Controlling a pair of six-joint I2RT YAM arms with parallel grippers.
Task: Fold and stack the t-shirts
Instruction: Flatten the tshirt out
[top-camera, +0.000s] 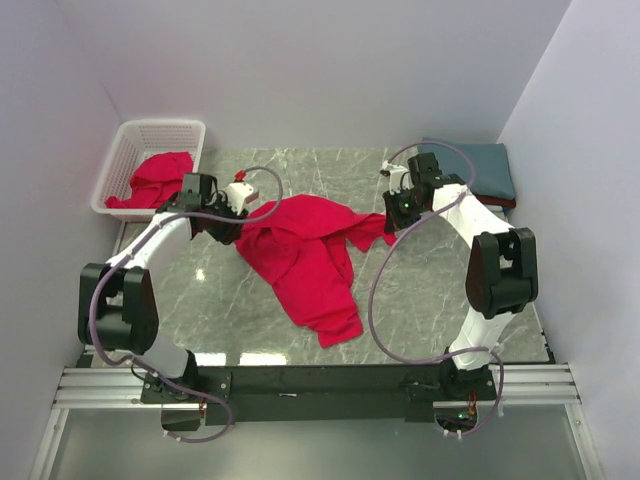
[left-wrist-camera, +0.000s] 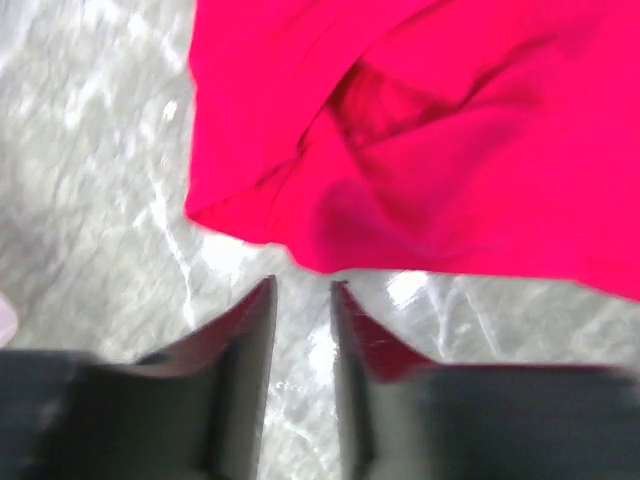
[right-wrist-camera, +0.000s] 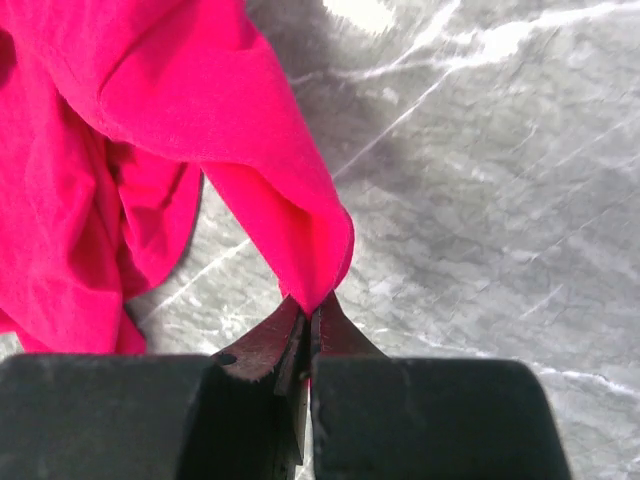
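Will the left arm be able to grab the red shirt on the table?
Probably yes. The left hand sits right by the red shirt, its jaws slightly apart, with only bare table between them.

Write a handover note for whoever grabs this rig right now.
Left gripper: open, empty, just short of the crumpled bright red cloth t-shirt mid marble table.
Right gripper: shut on that shirt's edge.
Done: folded slate-blue cloth t-shirt at far right.
To do: fold and stack this one, then the red cloth in the white plastic lattice basket.
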